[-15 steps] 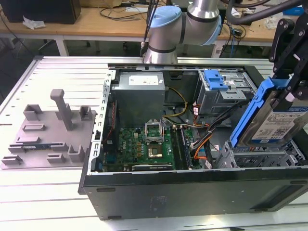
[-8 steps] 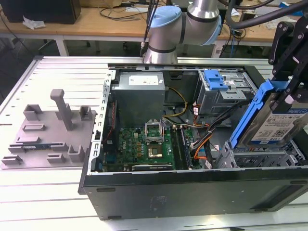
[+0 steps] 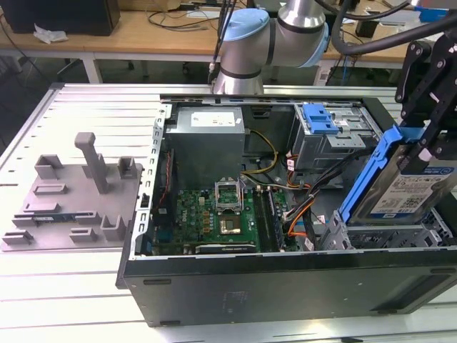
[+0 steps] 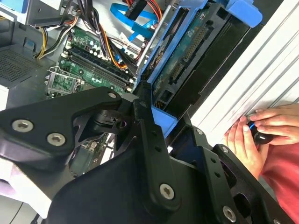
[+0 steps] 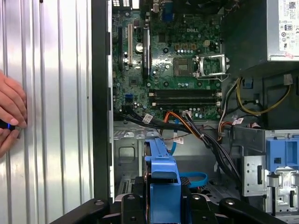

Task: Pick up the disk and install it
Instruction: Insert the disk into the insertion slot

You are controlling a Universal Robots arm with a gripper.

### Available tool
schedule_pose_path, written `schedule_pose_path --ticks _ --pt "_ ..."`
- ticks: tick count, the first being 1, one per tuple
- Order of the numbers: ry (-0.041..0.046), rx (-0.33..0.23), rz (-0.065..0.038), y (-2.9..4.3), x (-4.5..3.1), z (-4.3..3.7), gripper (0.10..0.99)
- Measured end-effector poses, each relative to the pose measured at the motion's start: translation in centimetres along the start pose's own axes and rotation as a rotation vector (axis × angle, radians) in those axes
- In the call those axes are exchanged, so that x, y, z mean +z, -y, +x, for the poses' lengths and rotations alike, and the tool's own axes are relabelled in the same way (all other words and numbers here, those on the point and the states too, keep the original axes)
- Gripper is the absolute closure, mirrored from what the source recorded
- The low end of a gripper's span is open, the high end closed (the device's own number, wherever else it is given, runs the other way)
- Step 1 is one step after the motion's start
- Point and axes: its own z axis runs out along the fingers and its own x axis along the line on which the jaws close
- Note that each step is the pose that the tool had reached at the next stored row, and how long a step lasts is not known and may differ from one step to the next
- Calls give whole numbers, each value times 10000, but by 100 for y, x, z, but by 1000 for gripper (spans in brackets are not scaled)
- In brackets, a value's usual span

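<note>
The disk (image 3: 408,187) is a silver drive with a white-and-blue label in a bright blue bracket. It hangs tilted, one end up, over the metal drive cage (image 3: 389,234) at the case's corner on the exterior view's right. My gripper (image 3: 423,151) is shut on its upper part, its black fingers clamping the bracket. In the second wrist view the disk (image 4: 187,60) shows its underside beyond the black fingers (image 4: 145,122). In the first wrist view the blue bracket (image 5: 163,179) stands edge-on between my gripper's (image 5: 163,205) linkages, above the cage floor.
The open computer case (image 3: 285,286) holds a green motherboard (image 3: 221,214), a grey power supply (image 3: 207,136), orange and black cables (image 3: 300,214) and a blue latch (image 3: 319,118). A grey fixture (image 3: 78,189) lies on the exterior view's left. A person's hands (image 4: 261,128) rest on the table beside the case.
</note>
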Motion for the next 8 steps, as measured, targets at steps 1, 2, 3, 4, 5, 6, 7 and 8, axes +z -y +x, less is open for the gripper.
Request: schedule_pose_path --ticks 1,2,3,4,5,6,7,8 --pt "0 0 0 0 9 1 718" --pt "-1 -1 0 0 15 3 718" --pt "-1 0 0 1 29 5 718" --pt "-1 0 -1 1 41 7 718" --pt "0 0 0 1 52 8 718" --pt "-1 -1 0 2 58 9 718" --pt "-1 0 0 2 69 10 718" --pt "-1 -1 0 2 77 10 718"
